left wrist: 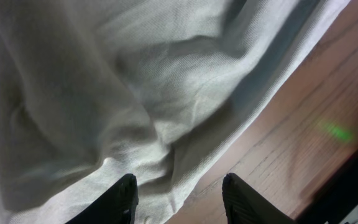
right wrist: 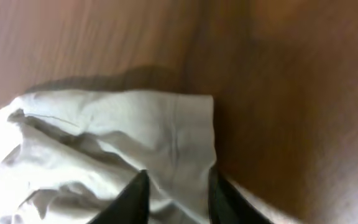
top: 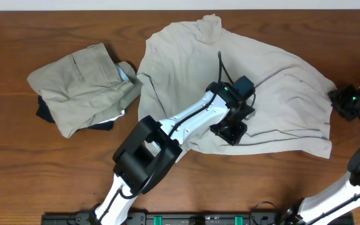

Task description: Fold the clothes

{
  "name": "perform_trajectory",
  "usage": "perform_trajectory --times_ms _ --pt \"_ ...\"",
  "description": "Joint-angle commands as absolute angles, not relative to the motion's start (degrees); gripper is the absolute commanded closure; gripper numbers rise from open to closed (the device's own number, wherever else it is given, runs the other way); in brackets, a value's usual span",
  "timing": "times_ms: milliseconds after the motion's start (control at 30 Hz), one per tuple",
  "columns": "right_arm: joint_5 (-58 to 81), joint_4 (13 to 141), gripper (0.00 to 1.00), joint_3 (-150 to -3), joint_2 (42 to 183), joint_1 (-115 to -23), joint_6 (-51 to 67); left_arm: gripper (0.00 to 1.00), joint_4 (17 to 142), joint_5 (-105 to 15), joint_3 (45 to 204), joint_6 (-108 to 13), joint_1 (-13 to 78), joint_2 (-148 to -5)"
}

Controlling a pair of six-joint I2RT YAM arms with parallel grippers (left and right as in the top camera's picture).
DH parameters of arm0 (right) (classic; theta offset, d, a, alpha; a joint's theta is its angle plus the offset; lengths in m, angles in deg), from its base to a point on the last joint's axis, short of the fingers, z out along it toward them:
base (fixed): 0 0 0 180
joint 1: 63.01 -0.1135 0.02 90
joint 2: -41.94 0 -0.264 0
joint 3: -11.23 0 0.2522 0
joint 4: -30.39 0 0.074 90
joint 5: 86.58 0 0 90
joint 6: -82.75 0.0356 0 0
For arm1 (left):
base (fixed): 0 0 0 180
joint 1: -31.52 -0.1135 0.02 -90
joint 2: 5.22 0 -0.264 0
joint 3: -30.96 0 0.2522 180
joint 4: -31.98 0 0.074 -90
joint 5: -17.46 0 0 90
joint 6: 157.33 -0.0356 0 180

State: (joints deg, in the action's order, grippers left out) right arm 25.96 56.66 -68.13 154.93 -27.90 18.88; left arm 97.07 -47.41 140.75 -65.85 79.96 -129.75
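**Both grippers at the cream garment's edges**

The cream garment (top: 274, 94) lies spread on the table (top: 42, 162), its long axis running left to right. Its near hem sits under the left gripper (top: 230, 132), whose jaws are apart and empty. Its right end lies between the narrowed jaws of the right gripper (top: 337, 99); I cannot tell whether they pinch it.

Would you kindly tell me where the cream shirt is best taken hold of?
Pinch the cream shirt at its flat hemmed corner on the right, coming from the right over bare table; that edge lies free, unlike the wrinkled middle.
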Motion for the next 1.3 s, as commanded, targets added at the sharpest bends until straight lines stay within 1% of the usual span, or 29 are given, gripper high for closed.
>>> perform_trajectory --times_ms 0,67,167,333,400,433,467,500,567,600,667,700,800,833,867,933,1000,1067,1167,1200,1233,1267 --pt "30.82 52.45 0.85 -68.63 156.44 -27.51 21.57 0.53 97.27 -47.04 140.44 -66.2 79.88 -130.62" --pt "32.65 47.59 0.92 -68.65 156.44 -27.51 22.86 0.53 97.27 -47.02 140.44 -66.2 79.88 -130.71" --pt "33.9 40.47 0.99 -68.65 156.44 -27.33 25.4 0.53 97.24 -47.04 140.44 -66.2 79.88 -130.84" --pt "33.94 29.1 0.99 -68.65 156.44 -27.31 28.78 0.52 97.27 -47.04 140.44 -66.2 79.88 -131.41" --pt "34.31 28.14 0.98 -68.72 156.44 -27.29 29.92 0.52 97.27 -47.04 140.44 -66.2 79.88 -131.61" --pt "35.23 28.73 0.95 -68.79 156.44 -27.16 30.01 0.53 97.27 -47.04 140.44 -66.2 79.88 -131.63" --pt "36.26 30.35 0.81 -68.9 156.44 -26.94 29.99 0.52 97.27 -47.04 140.44 -66.2 79.88 -131.67" --pt "36.72 32.67 0.69 -68.96 156.44 -26.63 29.92 0.53 97.29 -47.04 140.44 -66.18 79.88 -131.69" --pt "36.89 39.22 0.58 -69.05 156.44 -25.89 28.76 0.52 97.33 -47.02 140.44 -66.18 79.88 -131.71" --pt "36.35 42.63 0.5 -69.05 156.44 -25.52 26.9 0.52 97.33 -47.02 140.44 -66.18 79.88 -131.71" --pt "34.53 47.03 0.41 -69.05 156.44 -25.15 23.41 0.52 97.31 -47.02 140.44 -66.18 79.88 -131.71" --pt "33.18 48.75 0.38 -69.05 156.44 -25.04 21.44 0.52 97.29 -47.02 140.44 -66.18 79.88 -131.71" --pt "30.38 51.37 0.39 -69.05 156.44 -25.06 20.3 0.51 97.22 -47.02 140.44 -66.2 79.88 -131.71" --pt "30.42 51.53 0.4 -69.05 156.46 -25.06 20.3 0.48 97.07 -47.04 140.44 -66.2 79.88 -131.71" --pt "30.42 51.64 0.42 -69.05 156.57 -25.23 20.33 0.48 96.89 -47.04 140.44 -66.18 79.88 -131.71" --pt "30.4 51.64 0.5 -69.05 156.83 -25.67 20.33 0.47 96.52 -47.04 140.44 -66.18 79.88 -131.71" --pt "30.33 51.59 0.61 -69.05 157.68 -26.3 20.72 0.47 96.17 -47.02 140.44 -66.18 79.88 -131.71" --pt "30.18 51.24 0.63 -69.05 159.02 -26.83 21.88 0.47 96.13 -47.02 140.44 -66.18 79.88 -131.71" --pt "30.27 51.33 0.62 -69.05 160.92 -27.33 23.23 0.46 96.17 -47.02 140.44 -66.18 79.88 -131.71" --pt "30.73 51.46 0.58 -69.05 161.22 -27.35 23.39 0.46 96.17 -47.04 140.44 -66.18 79.88 -131.71" --pt "30.71 51.46 0.48 -69.05 161.35 -27.35 23.39 0.46 96.17 -47.02 140.44 -66.18 79.88 -131.71" --pt "30.71 51.35 0.41 -69.05 161.35 -27.35 23.36 0.46 96.2 -47.02 140.44 -66.18 79.88 -131.71"
